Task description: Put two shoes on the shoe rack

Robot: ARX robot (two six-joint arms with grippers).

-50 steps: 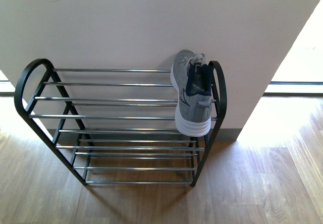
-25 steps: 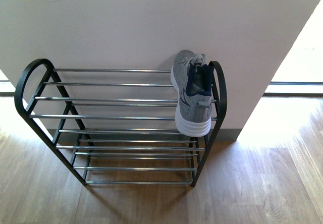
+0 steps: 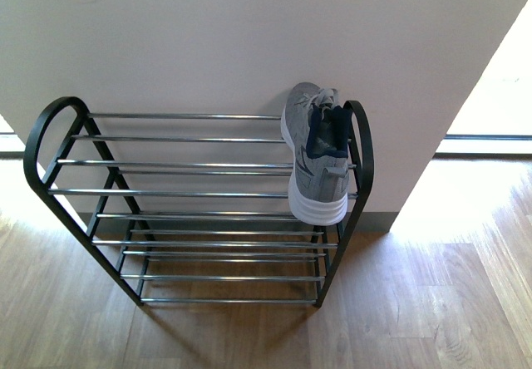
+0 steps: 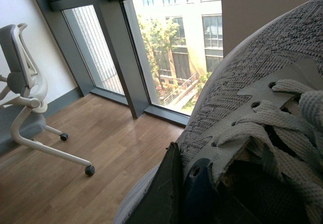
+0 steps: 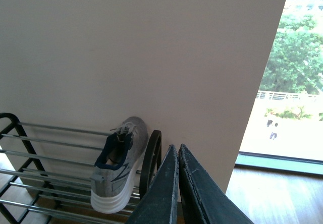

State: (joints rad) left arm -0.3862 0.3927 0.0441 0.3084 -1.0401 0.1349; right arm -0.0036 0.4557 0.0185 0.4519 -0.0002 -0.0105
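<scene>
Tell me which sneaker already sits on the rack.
The sneaker on the rack, at the top shelf's right end beside the black loop. The other sneaker is in the left pincer, off the rack.

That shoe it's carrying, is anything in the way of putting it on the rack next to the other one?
Nothing visible. The shoe rack's top bars left of the parked sneaker are bare, and no object stands before the rack. The carried sneaker itself shows only in the left wrist view.
</scene>
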